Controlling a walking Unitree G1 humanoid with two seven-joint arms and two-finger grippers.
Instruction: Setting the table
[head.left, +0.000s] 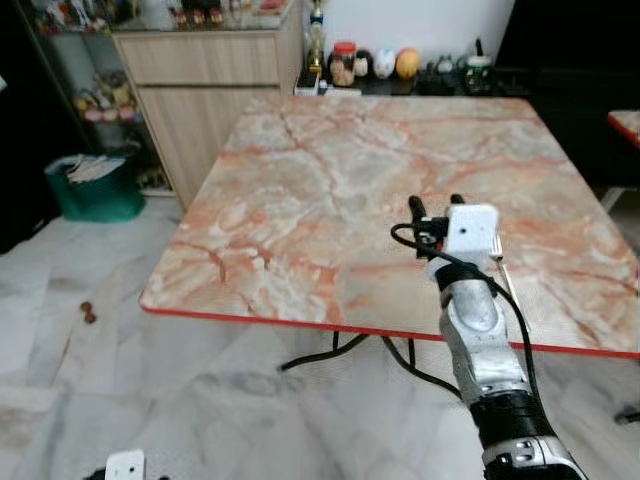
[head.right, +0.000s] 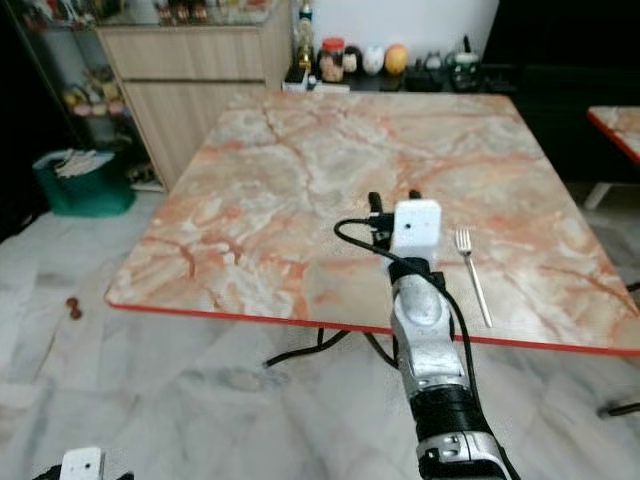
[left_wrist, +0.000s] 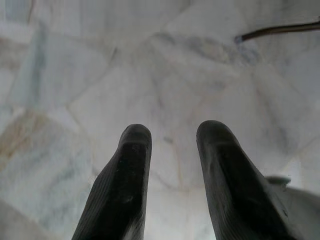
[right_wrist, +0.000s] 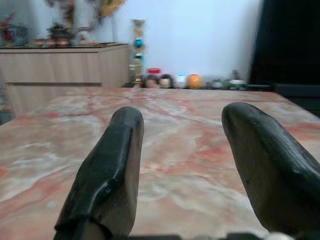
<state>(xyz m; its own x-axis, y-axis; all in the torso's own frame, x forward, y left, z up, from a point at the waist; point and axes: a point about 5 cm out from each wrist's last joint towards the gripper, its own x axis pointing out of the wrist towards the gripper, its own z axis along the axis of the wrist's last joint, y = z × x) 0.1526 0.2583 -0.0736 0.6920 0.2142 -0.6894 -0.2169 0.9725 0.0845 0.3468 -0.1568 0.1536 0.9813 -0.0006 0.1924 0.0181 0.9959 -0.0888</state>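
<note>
The right gripper (head.right: 392, 202) hangs over the near part of the marble table (head.right: 300, 170), its two black fingers (right_wrist: 107, 170) spread apart with nothing between them. A fork (head.right: 473, 273) lies flat on the tabletop just to the right of the raised arm, near the front edge, tines pointing away from the robot. The left gripper (left_wrist: 172, 175) hangs low over the pale tiled floor (left_wrist: 100, 75), its fingers also apart and empty. Jars and small ornaments (head.left: 375, 64) crowd a dark counter beyond the far edge of the table beside a wooden cabinet (head.left: 205, 80); a green bin (head.left: 95, 185) stands on the floor to the left.
</note>
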